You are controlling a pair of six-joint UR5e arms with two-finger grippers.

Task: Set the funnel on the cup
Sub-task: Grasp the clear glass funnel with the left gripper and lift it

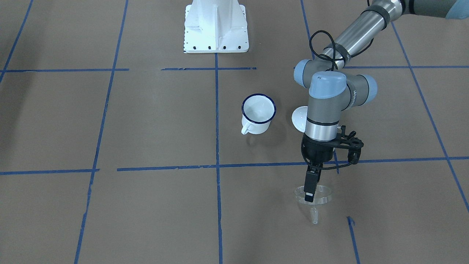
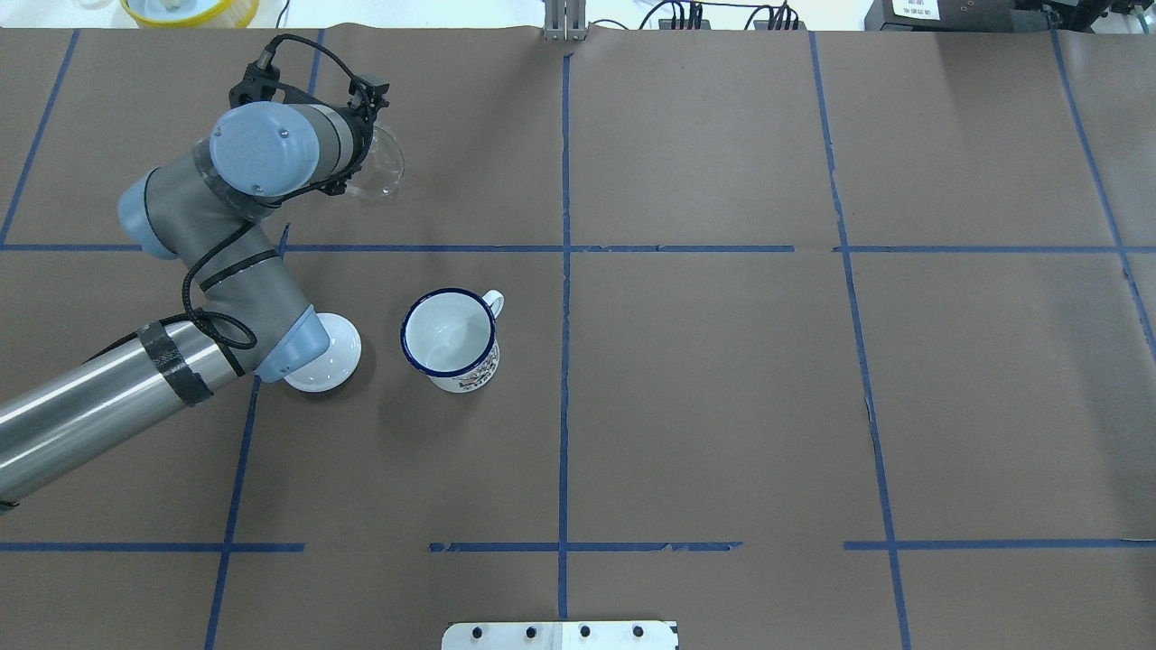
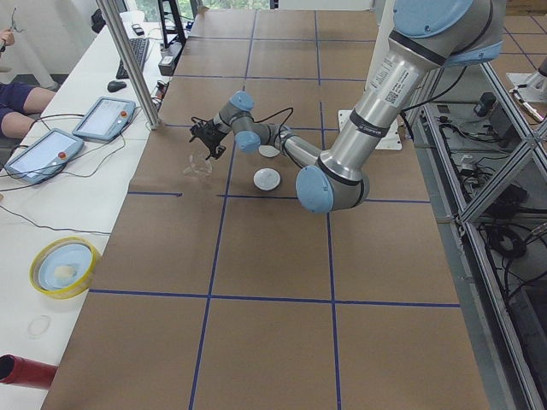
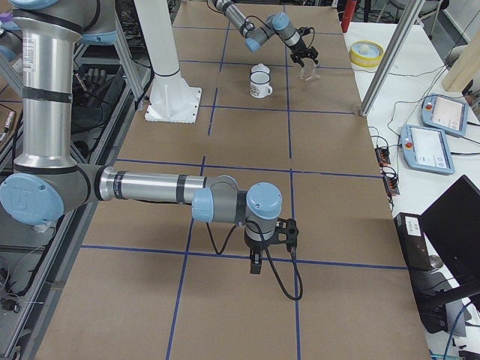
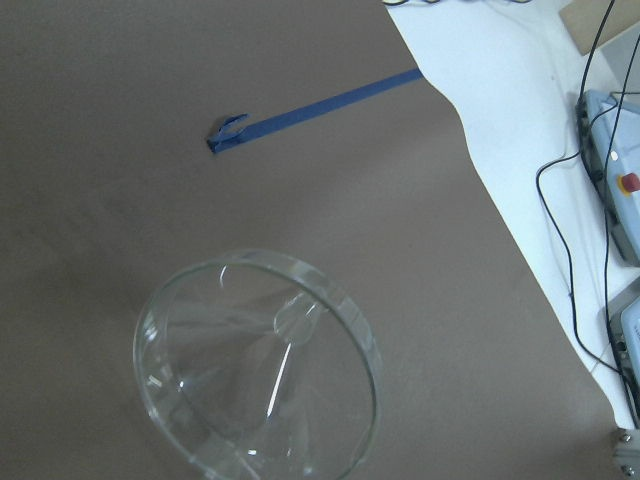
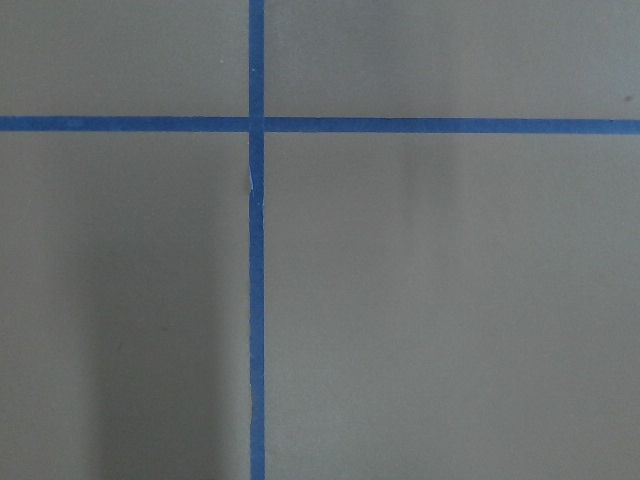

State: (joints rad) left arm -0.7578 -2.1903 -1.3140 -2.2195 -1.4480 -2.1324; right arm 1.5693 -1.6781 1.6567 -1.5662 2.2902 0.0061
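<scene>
The clear plastic funnel (image 1: pixel 318 196) lies below my left gripper (image 1: pixel 309 197), which is open. It is on the table, well away from the cup. The funnel fills the lower left wrist view (image 5: pixel 260 365) and shows in the overhead view (image 2: pixel 379 162) at the far left. The white mug with a dark blue rim (image 1: pixel 258 113) stands upright and empty near the table's middle (image 2: pixel 449 338). My right gripper (image 4: pixel 255 264) shows only in the right side view, far from both; I cannot tell if it is open.
A round white lid (image 2: pixel 327 361) lies beside the cup, partly under my left arm (image 1: pixel 299 117). The robot's white base (image 1: pixel 216 29) stands at the near edge. A yellow bowl (image 2: pixel 190 9) sits beyond the far edge, and tablets (image 4: pixel 439 131) lie on the side bench.
</scene>
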